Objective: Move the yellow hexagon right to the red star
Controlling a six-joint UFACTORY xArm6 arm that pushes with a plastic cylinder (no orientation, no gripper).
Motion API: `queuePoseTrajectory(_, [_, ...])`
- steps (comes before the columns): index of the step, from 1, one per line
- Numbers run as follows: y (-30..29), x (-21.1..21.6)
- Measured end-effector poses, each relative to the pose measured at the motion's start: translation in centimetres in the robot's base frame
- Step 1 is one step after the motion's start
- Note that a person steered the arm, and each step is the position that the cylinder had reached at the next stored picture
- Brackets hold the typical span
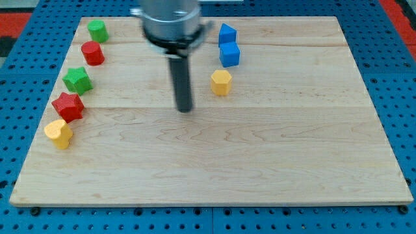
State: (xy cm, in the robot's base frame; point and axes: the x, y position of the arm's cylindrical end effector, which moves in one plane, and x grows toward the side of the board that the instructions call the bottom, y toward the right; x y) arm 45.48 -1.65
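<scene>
while the light wooden board [273, 162] takes up most of the view, its bottom right carries no blocks. nearest the view's bottom on the left sits a yellow heart-shaped block [58, 133], just below the red star block [68, 106], the two almost touching. above the star: green star-like block [78, 80], red cylinder block [93, 52], then a green block [97, 30] near the top left, shape unclear. together these form a column curving along the left edge. my tip [185, 109] sits near board centre, touching no block. no gripper on this arm, just the dark rod, so nothing to spread or pinch. yellow hexagon block [221, 82] is just right of the tip and slightly above it, apart from it, and well apart from the red star across the board. further up, two blue blocks are stacked in line: blue cube [229, 54] close above the hexagon, another blue block [227, 34] touching it above.
</scene>
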Motion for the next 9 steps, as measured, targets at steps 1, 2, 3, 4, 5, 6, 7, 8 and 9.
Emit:
queuePoseTrajectory(1, [6.4, -0.6])
queuePoseTrajectory(2, [9.8, -6.6])
queuePoseTrajectory(3, [8.3, -6.8])
queuePoseTrajectory(4, [4.9, -5.6])
queuePoseTrajectory(5, [3.7, -7.6])
queuePoseTrajectory(6, [0.2, -8.0])
queuePoseTrajectory(7, [-4.5, -7.9])
queuePoseTrajectory(8, [-6.0, -6.6])
queuePoseTrajectory(9, [-8.6, -3.3])
